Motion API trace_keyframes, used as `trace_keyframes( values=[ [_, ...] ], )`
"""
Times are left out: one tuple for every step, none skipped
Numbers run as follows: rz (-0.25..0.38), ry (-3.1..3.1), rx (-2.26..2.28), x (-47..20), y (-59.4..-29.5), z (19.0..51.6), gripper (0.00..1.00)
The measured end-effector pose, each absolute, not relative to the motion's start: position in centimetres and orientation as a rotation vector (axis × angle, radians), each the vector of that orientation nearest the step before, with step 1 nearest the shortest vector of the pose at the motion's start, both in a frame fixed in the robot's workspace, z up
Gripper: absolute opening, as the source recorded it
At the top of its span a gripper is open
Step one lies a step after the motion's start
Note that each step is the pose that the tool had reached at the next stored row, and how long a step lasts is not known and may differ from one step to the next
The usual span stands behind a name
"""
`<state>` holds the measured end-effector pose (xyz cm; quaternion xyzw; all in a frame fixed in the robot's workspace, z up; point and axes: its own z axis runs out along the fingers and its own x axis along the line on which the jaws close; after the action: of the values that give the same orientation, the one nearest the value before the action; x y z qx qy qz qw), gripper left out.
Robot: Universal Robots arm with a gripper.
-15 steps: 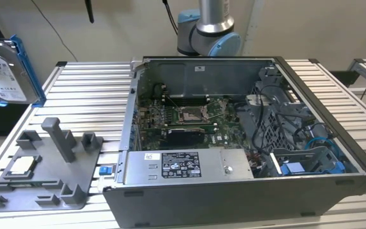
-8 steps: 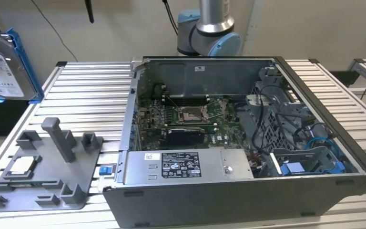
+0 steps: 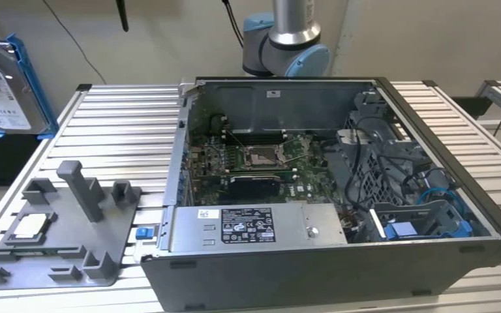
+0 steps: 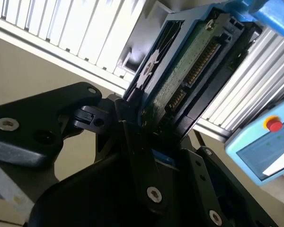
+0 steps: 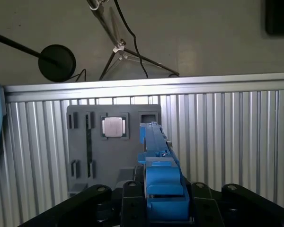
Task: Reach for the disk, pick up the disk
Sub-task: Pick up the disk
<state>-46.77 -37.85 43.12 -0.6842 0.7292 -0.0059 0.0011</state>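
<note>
The disk (image 3: 2,85), silver with a white label and a bright blue bracket, hangs in the air at the exterior view's far left, off the table's edge. In the second wrist view my gripper (image 4: 151,123) is shut on the disk (image 4: 189,71), whose green circuit-board side and connector face the camera. The first wrist view shows the disk (image 5: 154,137) edge-on, its blue bracket clamped between the black fingers (image 5: 132,191) of my gripper (image 5: 163,189), above the ribbed table.
An open computer case (image 3: 338,195) takes up the middle of the ribbed metal table (image 3: 111,124). A grey fixture (image 3: 59,228) holding a small white-topped chip (image 3: 31,225) lies at the exterior view's left; the fixture (image 5: 85,142) sits below the disk. A blue pendant (image 4: 265,146) is nearby.
</note>
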Motion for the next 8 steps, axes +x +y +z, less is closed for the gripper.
trace_keyframes(
  values=[
    [-0.018,2.289,-2.148,-46.77,-37.86,43.19,0.00],
    [-0.018,2.289,-2.149,-46.76,-37.86,43.27,0.00],
    [-0.018,2.289,-2.149,-46.77,-37.86,43.34,0.00],
    [-0.018,2.289,-2.149,-46.77,-37.86,43.41,0.00],
    [-0.018,2.288,-2.149,-46.76,-37.85,43.53,0.00],
    [-0.018,2.288,-2.150,-46.76,-37.85,43.67,0.00],
    [-0.018,2.288,-2.150,-46.76,-37.85,43.83,0.00],
    [-0.018,2.287,-2.150,-46.77,-37.85,44.02,0.00]
  ],
)
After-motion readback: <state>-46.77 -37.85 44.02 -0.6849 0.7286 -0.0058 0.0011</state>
